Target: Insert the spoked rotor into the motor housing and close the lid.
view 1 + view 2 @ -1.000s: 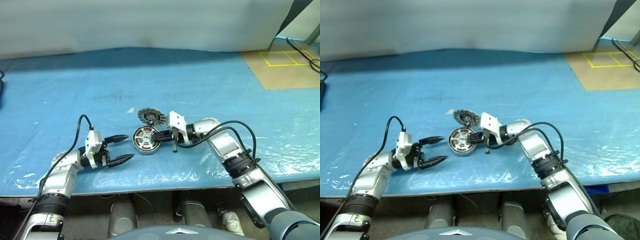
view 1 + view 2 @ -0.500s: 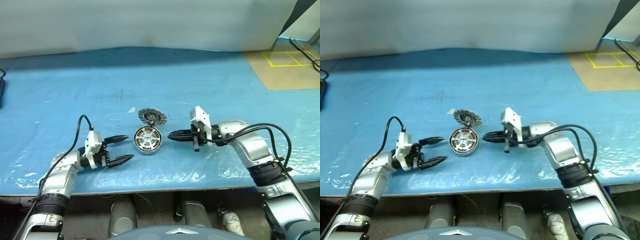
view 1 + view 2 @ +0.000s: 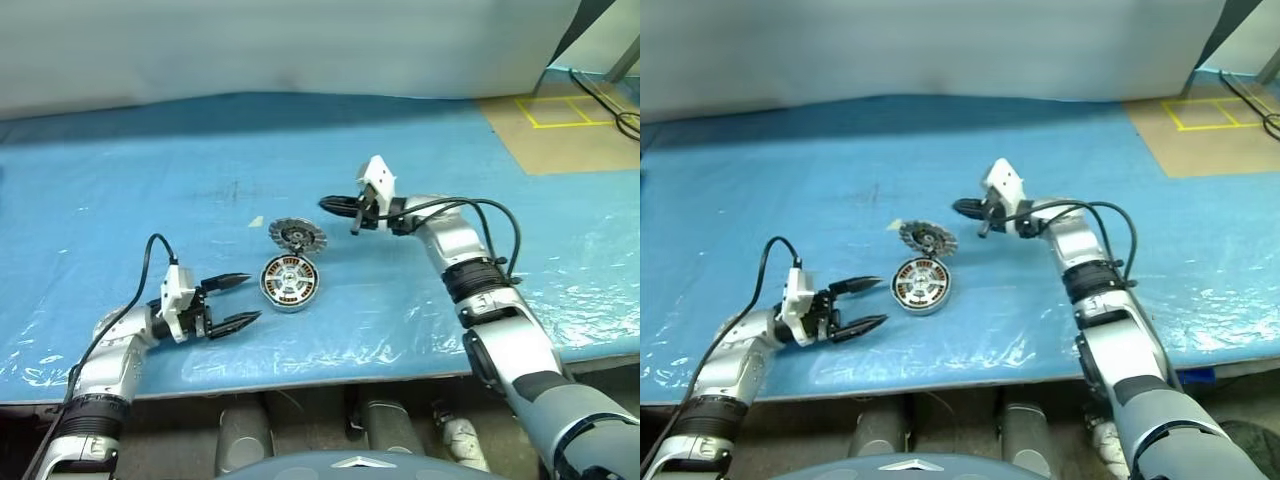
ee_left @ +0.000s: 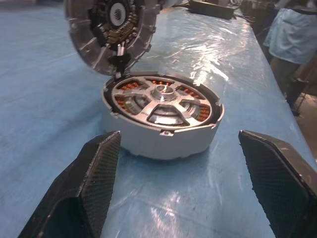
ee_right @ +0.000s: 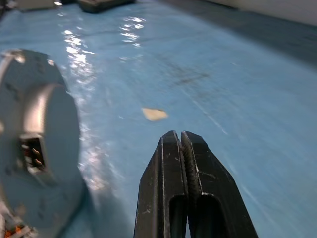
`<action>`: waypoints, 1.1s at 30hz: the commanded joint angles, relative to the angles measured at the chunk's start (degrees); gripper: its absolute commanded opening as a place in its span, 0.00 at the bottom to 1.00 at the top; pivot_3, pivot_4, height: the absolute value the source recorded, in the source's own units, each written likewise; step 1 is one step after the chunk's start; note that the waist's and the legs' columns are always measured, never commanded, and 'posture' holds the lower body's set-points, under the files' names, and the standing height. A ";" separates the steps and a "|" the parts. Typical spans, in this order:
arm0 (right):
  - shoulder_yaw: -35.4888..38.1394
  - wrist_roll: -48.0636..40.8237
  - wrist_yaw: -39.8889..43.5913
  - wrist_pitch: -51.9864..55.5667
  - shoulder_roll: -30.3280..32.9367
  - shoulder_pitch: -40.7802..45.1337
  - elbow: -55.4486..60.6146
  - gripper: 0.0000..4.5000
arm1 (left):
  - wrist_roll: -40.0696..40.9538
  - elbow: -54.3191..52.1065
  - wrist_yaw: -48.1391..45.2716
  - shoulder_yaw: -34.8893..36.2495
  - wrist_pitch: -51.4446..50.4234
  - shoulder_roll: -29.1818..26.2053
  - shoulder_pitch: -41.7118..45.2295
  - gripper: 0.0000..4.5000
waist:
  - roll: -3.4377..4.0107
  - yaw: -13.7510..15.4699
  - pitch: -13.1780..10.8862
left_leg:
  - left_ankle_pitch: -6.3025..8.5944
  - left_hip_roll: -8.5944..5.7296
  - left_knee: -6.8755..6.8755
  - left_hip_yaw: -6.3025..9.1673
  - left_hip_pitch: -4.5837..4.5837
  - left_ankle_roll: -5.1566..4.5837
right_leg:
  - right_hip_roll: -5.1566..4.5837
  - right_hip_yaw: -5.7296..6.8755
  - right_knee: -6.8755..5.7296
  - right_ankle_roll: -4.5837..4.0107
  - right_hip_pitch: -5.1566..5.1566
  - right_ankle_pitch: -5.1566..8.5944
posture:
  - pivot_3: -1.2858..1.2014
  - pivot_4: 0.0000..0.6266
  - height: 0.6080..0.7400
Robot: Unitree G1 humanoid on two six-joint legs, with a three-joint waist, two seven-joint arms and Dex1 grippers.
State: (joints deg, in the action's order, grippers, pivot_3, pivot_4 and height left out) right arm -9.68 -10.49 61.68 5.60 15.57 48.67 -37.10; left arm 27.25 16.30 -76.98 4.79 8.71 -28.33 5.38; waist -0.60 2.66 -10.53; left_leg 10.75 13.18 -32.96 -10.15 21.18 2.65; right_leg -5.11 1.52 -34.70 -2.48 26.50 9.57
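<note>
With the rotor now seated in the housing near the table's front edge, the closed, empty right gripper has lifted away toward the propped-up lid, left gripper open.

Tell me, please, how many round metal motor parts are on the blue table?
2: the silver housing with copper windings lies flat; the grey ribbed lid stands tilted just behind it.

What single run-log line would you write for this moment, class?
rotor: seated in housing | lid: propped open behind housing | left gripper: open, empty, beside housing | right gripper: shut, empty, raised beyond lid
</note>
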 commanded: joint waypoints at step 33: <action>-2.62 -4.92 2.17 7.12 -1.08 -14.32 24.70 0.01 | 0.26 -0.14 0.75 1.65 0.61 -0.03 1.26 0.89 | -0.04 -0.06 0.02 | 0.01 0.15 0.02 -0.01 -0.70 0.02 | 0.11 0.01 -0.04 0.07 -0.50 0.05 | 0.52 0.24 1.00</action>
State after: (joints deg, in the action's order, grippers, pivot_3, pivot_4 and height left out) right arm -13.72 -13.25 64.45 12.98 15.16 32.77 -15.85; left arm 27.46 16.42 -75.94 6.29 8.75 -28.14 6.30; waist -0.64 2.60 -10.51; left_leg 10.77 13.33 -32.93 -10.16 20.51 2.67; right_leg -4.99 1.53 -34.75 -2.41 26.03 9.62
